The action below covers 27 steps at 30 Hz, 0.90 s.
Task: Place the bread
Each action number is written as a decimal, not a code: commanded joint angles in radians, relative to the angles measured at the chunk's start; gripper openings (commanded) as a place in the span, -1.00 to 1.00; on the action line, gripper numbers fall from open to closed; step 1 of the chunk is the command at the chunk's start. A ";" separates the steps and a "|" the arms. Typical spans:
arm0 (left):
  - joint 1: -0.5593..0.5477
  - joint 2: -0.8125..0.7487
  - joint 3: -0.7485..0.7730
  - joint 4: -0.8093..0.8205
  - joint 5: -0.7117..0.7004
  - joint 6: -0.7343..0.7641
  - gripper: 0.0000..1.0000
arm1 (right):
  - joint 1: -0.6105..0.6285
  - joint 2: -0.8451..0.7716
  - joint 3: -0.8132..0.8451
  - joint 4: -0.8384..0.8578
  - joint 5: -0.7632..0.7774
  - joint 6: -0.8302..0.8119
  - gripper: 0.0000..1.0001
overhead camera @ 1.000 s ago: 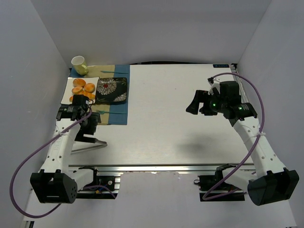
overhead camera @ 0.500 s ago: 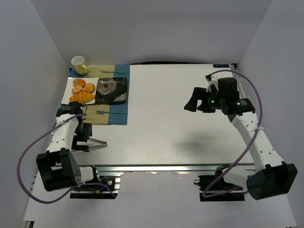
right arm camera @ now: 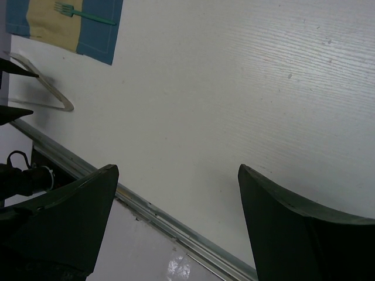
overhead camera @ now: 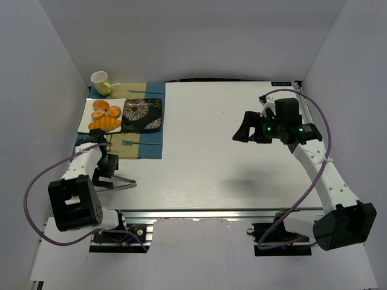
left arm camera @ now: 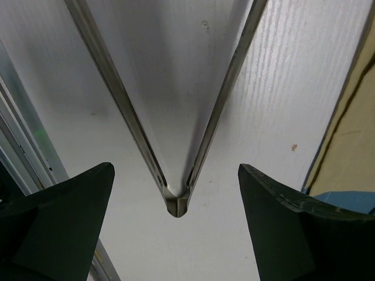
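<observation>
The bread [overhead camera: 104, 124], a long golden-orange croissant, lies on the near part of a white plate [overhead camera: 84, 118] at the far left, next to three round buns [overhead camera: 100, 105]. My left gripper [overhead camera: 103, 175] is open and empty, low over the table in front of the plate and apart from it. In the left wrist view the gripper [left arm camera: 176, 234] has only the joined end of metal tongs [left arm camera: 176, 205] between its fingers. My right gripper [overhead camera: 244, 129] is open and empty, raised over the right side of the table; in its wrist view [right arm camera: 176, 228] it holds nothing.
Metal tongs [overhead camera: 124, 181] lie on the table by the left gripper. A dark floral dish [overhead camera: 143, 115] sits right of the white plate on a blue and yellow placemat [overhead camera: 148, 145] with a green fork [overhead camera: 128, 142]. A yellow-green cup [overhead camera: 100, 83] stands at the back left.
My left arm has drawn back from the plate toward the near left and now hangs over the tongs. My right gripper has shifted slightly left.
</observation>
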 commanded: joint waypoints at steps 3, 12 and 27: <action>0.006 -0.012 -0.041 0.036 -0.005 -0.017 0.96 | 0.005 0.007 0.028 0.020 -0.008 -0.007 0.79; 0.005 0.008 -0.087 0.119 -0.029 -0.030 0.96 | 0.007 0.012 0.024 0.017 -0.011 -0.013 0.79; 0.008 -0.063 -0.234 0.306 -0.021 -0.089 0.97 | 0.005 0.017 0.017 0.009 -0.007 -0.021 0.79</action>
